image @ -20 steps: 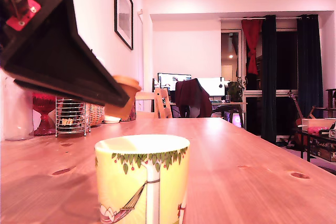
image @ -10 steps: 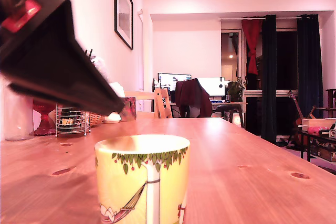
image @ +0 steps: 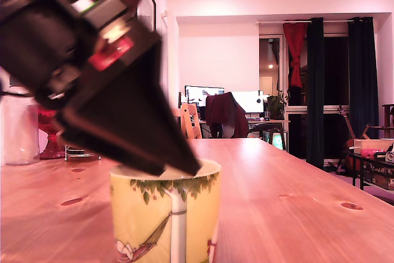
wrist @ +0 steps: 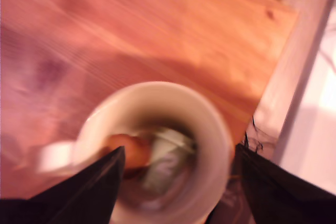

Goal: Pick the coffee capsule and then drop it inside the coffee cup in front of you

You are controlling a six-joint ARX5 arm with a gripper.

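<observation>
The coffee cup, pale yellow with a green leaf band and a hammock drawing, stands at the near edge of the wooden table. My black gripper reaches down from the exterior view's left, its tips at the cup's rim. From the wrist, I look straight into the cup. The orange coffee capsule is inside it, close to one finger. The other finger is far off across the cup's mouth, so my gripper is open. A pale blurred shape also lies in the cup.
A clear glass jar, a red vessel and a wire basket stand at the back on the exterior view's left. Chairs sit at the table's far end. The table edge runs close to the cup.
My gripper held the orange capsule above the cup, then swung forward and down to the cup's rim. The capsule is now inside the cup, between open fingers.
</observation>
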